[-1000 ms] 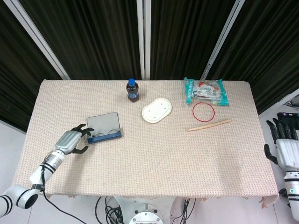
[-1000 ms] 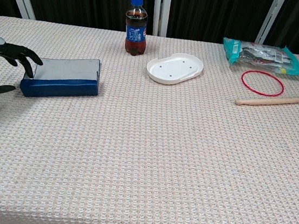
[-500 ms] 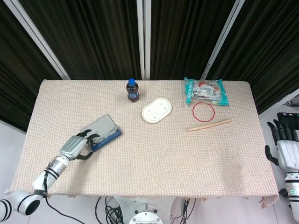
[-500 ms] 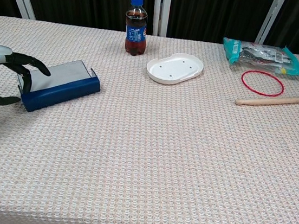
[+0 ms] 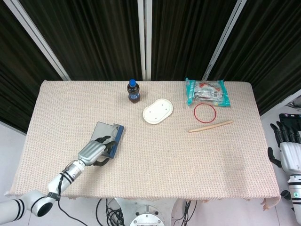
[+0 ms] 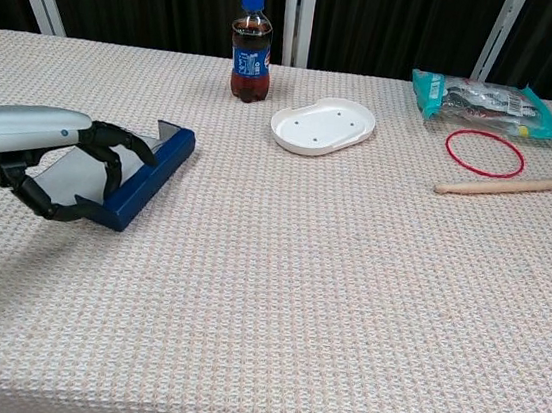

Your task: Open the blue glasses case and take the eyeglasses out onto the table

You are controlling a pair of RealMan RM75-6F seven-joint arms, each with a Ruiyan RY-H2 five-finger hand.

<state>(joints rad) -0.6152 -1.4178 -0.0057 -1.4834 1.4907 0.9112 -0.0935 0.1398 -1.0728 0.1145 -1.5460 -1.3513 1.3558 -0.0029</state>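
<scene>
Fingers [image 6: 102, 150] of the left hand [image 5: 94, 151] are grasping the blue glasses case [image 5: 109, 135] at its seven-o'clock end, turning it on the desk [image 5: 188, 155], already open.

Table [image 5: 155, 160]: covered in beige woven cloth. Far side: black pleated curtain [image 5: 94, 37] with white vertical frame bars [image 5: 144, 37]. Pale floor [image 5: 11, 141] at left.

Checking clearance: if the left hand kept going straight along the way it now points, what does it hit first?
It is already at the blue glasses case: the left hand has its fingers curled around the near end. Past the case, the line seems to lead toward the white dish, though depth is unclear.
</scene>
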